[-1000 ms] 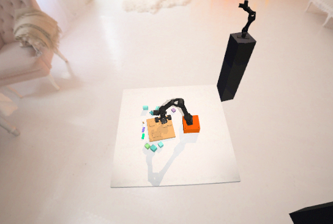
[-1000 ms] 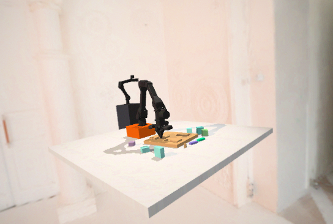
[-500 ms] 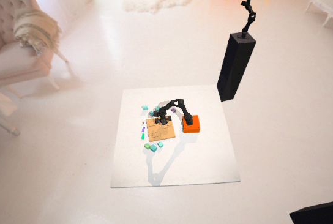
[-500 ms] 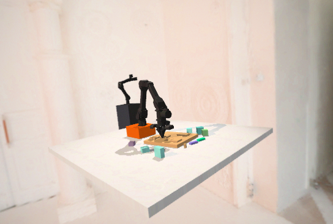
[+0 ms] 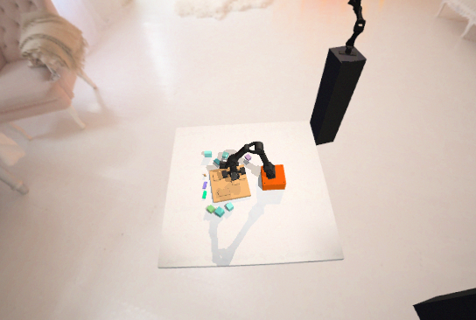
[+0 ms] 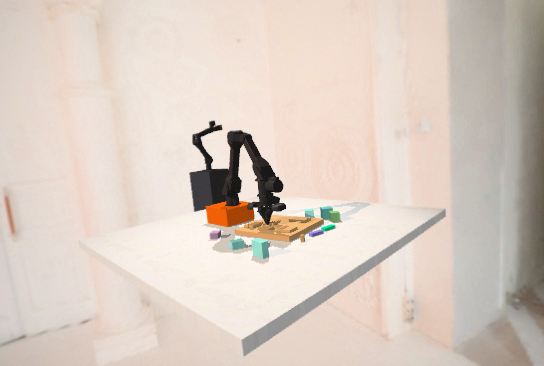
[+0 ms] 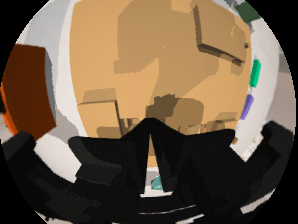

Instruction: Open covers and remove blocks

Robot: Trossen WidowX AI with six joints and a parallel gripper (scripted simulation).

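Note:
The tan puzzle board (image 5: 240, 192) (image 6: 293, 233) (image 7: 100, 30) lies on the white table, left of the arm's orange base (image 5: 273, 177) (image 6: 228, 213). My gripper (image 5: 234, 176) (image 6: 268, 220) (image 7: 149, 119) is shut with nothing between the fingers. Its tips point down at the board's near edge by the gripper's own dark shadow. A cover (image 7: 220, 38) stands swung aside at the far right. A shallow open well (image 7: 143, 36) shows empty. Loose blocks lie around the board: teal ones (image 5: 207, 154) (image 6: 260, 248) (image 6: 237, 243), a purple one (image 5: 248, 157) (image 6: 215, 234), and a green one (image 5: 210, 209) (image 6: 334, 216).
A thin purple bar (image 5: 205, 184) (image 6: 316, 232) (image 7: 248, 106) and a green bar (image 5: 204, 194) (image 6: 328, 227) (image 7: 256, 72) lie along one board edge. More teal blocks (image 5: 219, 212) (image 5: 229, 206) sit past the board's corner. A tall black pillar (image 5: 338, 93) with a camera arm stands off the table.

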